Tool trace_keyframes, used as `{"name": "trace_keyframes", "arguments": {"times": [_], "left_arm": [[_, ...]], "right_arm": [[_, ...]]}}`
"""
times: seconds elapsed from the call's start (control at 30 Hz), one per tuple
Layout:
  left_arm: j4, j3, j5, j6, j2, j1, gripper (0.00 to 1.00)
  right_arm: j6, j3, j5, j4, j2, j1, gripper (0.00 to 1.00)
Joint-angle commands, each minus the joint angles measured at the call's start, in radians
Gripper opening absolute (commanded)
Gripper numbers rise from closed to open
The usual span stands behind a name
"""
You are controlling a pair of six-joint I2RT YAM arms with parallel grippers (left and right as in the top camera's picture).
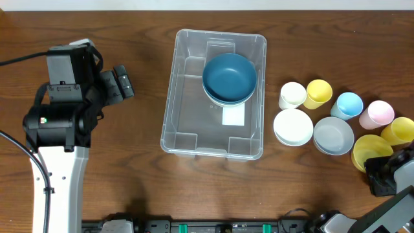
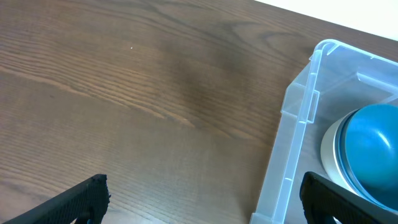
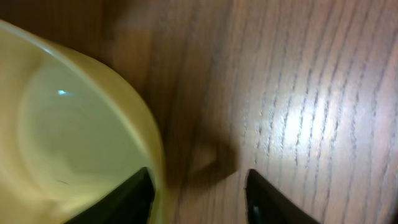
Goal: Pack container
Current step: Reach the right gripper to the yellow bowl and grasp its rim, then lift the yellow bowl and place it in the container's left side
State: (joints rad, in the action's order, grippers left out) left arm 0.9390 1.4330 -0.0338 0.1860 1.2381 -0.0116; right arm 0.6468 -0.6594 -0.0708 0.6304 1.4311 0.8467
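Now: container (image 1: 187, 110) mid-worktop (image 1: 142, 26), blue bowl (image 1: 229, 77) inside, far end. Left claw (image 2: 205, 193) spread wide, empty, over bare wood beside container's left wall. Right claw (image 3: 199, 190) parted, straddling yellow bowl (image 3: 74, 130) rim, one finger inside, not clamped.

Clear container (image 1: 194, 103), blue bowl (image 1: 229, 77), yellow bowl (image 1: 370, 150), pink cup (image 1: 376, 114), brown wood-grain table (image 1: 142, 181)

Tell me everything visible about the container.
The container is a large, clear plastic rectangular bin with rounded corners and a moulded rim. It stands upright and open-topped on the wooden table, near its centre. A white label shows on its base. A blue bowl sits inside, toward the far right corner.
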Motion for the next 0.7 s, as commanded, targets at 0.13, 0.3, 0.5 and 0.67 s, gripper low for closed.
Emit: {"name": "trace_keyframes", "arguments": {"times": [0.13,0.3,0.5,0.67], "left_arm": [[0.003,0.002,-0.012,0.002,0.004,-0.005,0.98],[0.003,0.002,-0.012,0.002,0.004,-0.005,0.98],[0.003,0.002,-0.012,0.002,0.004,-0.005,0.98],[0.003,0.002,-0.012,0.002,0.004,-0.005,0.98]], "right_arm": [[-0.024,0.006,-0.015,0.063,-0.089,0.011,0.10],[-0.027,0.006,-0.030,0.103,-0.186,0.011,0.01],[-0.043,0.004,0.035,0.156,-0.357,0.010,0.01],[-0.118,-0.031,0.247,0.176,-0.519,-0.028,0.01]]}}
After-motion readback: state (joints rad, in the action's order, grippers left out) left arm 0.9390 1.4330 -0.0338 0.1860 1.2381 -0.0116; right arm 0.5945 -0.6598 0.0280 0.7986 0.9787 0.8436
